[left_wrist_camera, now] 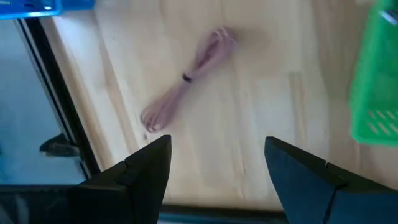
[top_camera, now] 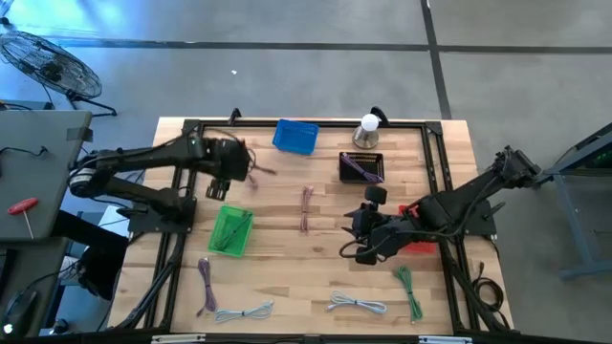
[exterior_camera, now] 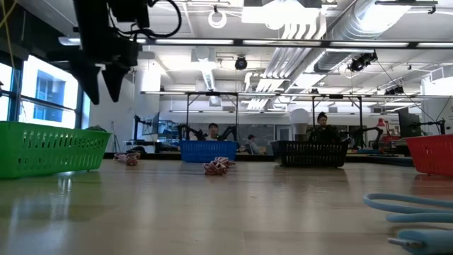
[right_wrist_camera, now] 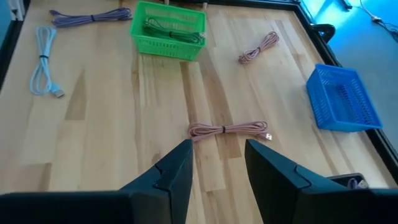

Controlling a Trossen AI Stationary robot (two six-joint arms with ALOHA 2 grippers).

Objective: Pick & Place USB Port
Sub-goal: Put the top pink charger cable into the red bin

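Two pink bundled USB cables lie flat on the wooden table. One lies near the far left, just beyond my left gripper, which is open and raised above the table. The left wrist view shows this bundle ahead of the open fingers. The second pink bundle lies mid-table. My right gripper is open just to its right, and in the right wrist view the bundle lies right ahead of the fingers. Neither gripper touches anything.
A green basket holding a cable, a blue basket, a black basket and a red basket under the right arm stand on the table. Purple, light blue, white and green cables lie near the near edge.
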